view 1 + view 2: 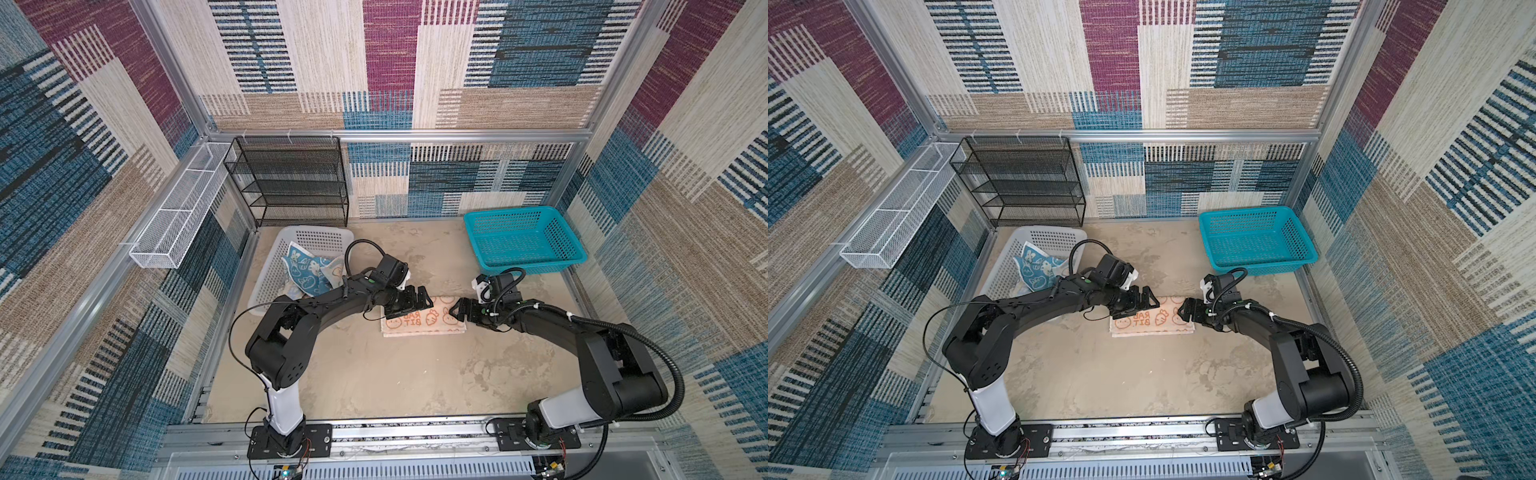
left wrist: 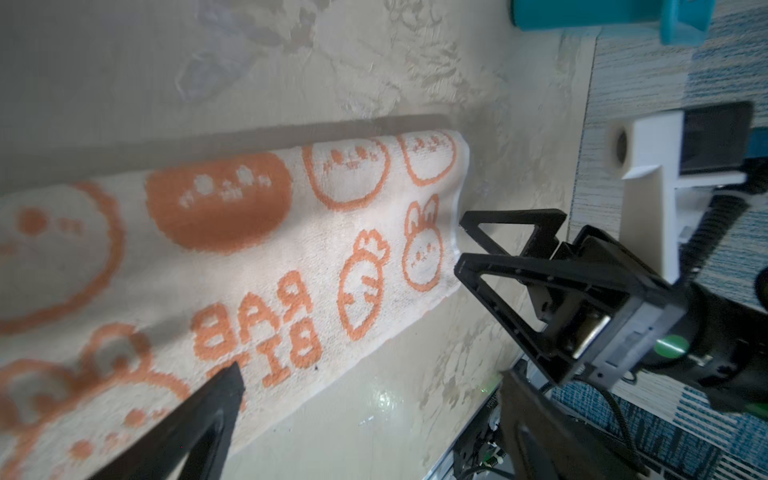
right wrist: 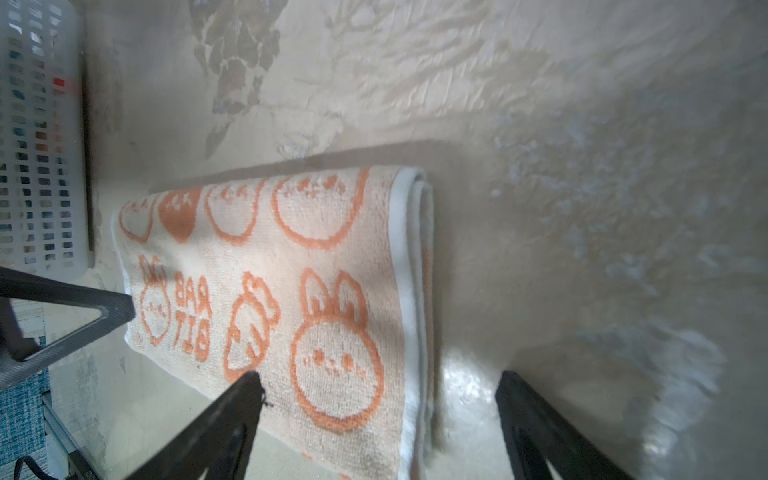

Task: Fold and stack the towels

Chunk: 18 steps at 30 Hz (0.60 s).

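Folded orange-and-cream rabbit-print terry towel [image 1: 419,323], flat, frame centre in both top views. Left gripper [image 1: 424,300] above its left end, right gripper [image 1: 455,311] at its right end; both jaws spread, empty.

Two towels show plainly: one orange-and-cream towel [image 1: 419,324] and one blue-and-white towel [image 1: 305,270]. A corner of paler cloth lies beside the blue-and-white one, and whether it is a third towel cannot be told.

There are two perforated plastic baskets: one white basket [image 1: 320,241] and one teal basket [image 1: 532,266].

There is one black mesh rack [image 1: 291,178] and one long white wire tray [image 1: 178,208].

The arms number two, a left arm [image 1: 324,303] and a right arm [image 1: 552,322]. Each carries one hand, so there are two hands: the left hand [image 1: 424,302] and the right hand [image 1: 455,311]. Each hand has two fingers.
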Motion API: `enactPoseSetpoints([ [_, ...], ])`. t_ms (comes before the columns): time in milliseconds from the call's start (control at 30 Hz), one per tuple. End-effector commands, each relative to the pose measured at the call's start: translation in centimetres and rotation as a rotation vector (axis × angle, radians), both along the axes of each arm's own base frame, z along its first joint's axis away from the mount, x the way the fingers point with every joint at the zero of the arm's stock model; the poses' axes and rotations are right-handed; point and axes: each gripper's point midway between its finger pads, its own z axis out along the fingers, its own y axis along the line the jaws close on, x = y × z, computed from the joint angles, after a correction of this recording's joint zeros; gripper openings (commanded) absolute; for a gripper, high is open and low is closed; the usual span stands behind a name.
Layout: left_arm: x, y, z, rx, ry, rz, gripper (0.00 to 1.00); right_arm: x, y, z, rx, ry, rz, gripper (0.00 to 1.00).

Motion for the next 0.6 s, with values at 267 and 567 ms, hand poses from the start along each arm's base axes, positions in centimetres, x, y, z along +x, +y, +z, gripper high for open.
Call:
enactPoseSetpoints([
  [267,-1.3,0.3,-4.6,0.035,0.067,-0.035,0.99,-0.2,1.1,-1.8,0.064,0.008,0.031,0.67],
  [567,-2.2,1.5,-6.0,0.081,0.084,-0.053,0.99,-0.6,1.3,-2.9,0.081,0.015,0.029,0.42],
])
